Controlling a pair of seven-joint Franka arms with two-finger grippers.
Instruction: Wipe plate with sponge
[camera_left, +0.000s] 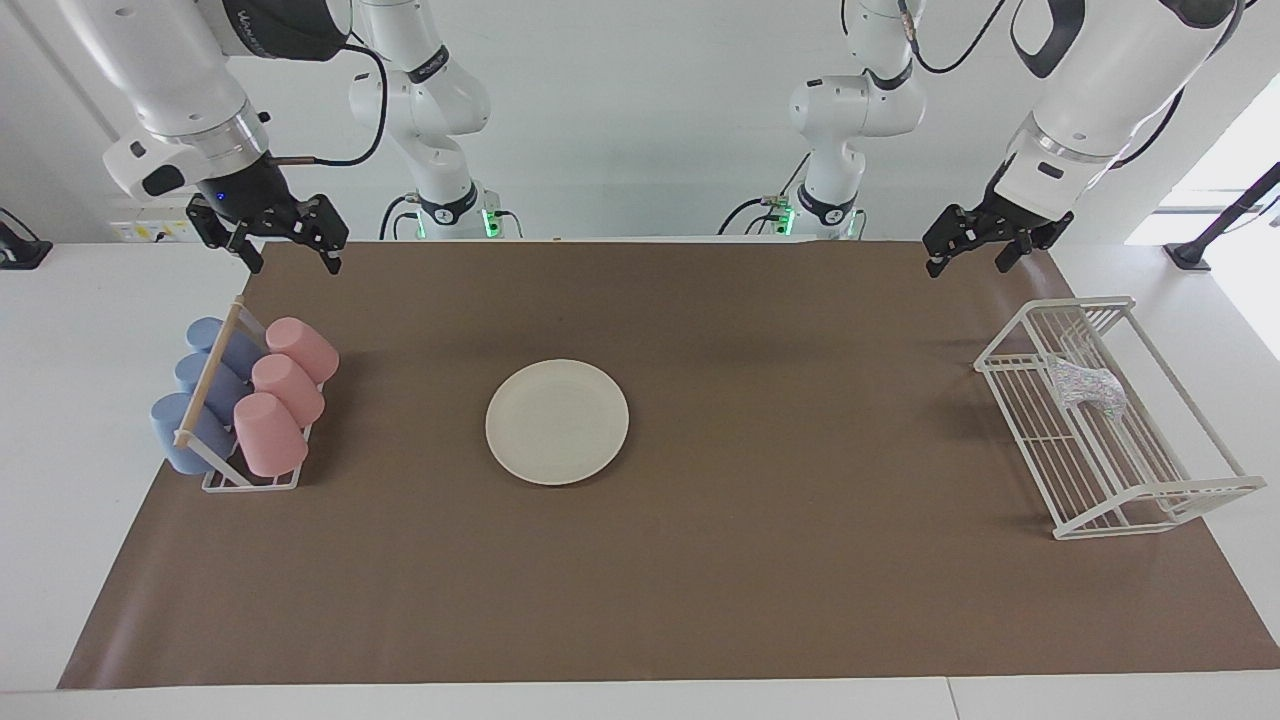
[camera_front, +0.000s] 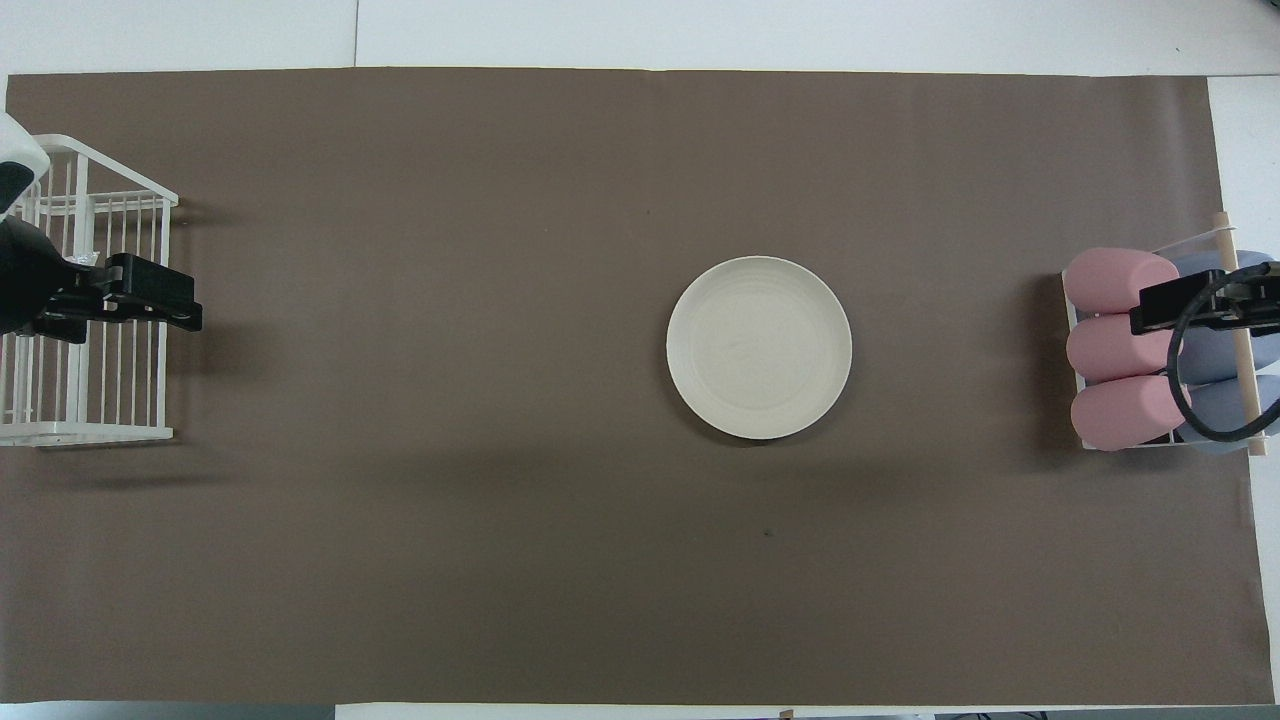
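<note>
**Plate on the mat, sponge in the rack**

The sponge (camera_left: 1086, 388) is seen only in the facing view, lying in the white wire rack (camera_left: 1030, 420) at the left arm's end of the tabletop (camera_left: 90, 440); from overhead it is covered by the left hand (camera_left: 981, 250). The plate (camera_left: 557, 422) lies bare mid-mat. Pink cups (camera_left: 285, 395) and blue cups (camera_left: 200, 395) are held in a holder (camera_left: 250, 480) at the right arm's end. The right hand (camera_left: 290, 250) is raised near that corner. Both hands are spread and hold nothing.
</note>
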